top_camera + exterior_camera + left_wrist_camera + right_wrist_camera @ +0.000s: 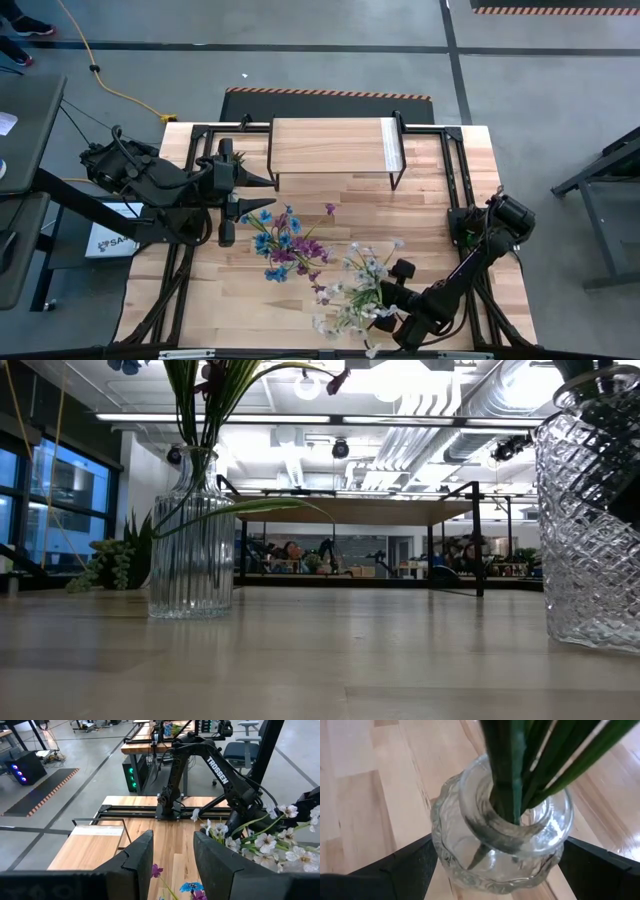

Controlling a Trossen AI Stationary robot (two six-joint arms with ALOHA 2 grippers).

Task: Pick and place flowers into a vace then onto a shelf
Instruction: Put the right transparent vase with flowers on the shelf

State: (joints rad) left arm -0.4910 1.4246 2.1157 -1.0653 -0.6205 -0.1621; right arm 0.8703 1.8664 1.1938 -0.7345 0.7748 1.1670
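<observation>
So we're looking down from the high view and going left to right. Over on the left, the left gripper [229, 185] is hovering above the tabletop [240, 300], just off the left end of the shelf [330, 146]. In the left wrist view its fingers [135, 857] are standing apart with bare wood showing through the gap, so we're calling those jaws spread and holding nothing.

Right beside it we're seeing the purple and blue flowers [285, 245] sitting in a ribbed clear vase [190, 555], which is standing upright on the table in the low view. A small green spiky plant [120, 560] is poking out just behind that vase.

The shelf itself is sitting at the far middle of the table, and we're seeing nothing on its top.

Moving right, the white-pale pink flowers [362, 285] are standing in a cut-glass vase [502, 845] near the front edge, its textured wall filling the right side of the low view. The right gripper [395, 320] is down there at that vase. In the right wrist view its two dark fingers [405, 870] are sitting on either side of the glass body, with green stems [520, 765] rising out of the neck. We can't tell whether the pads are actually pressing the glass or just flanking it.
</observation>
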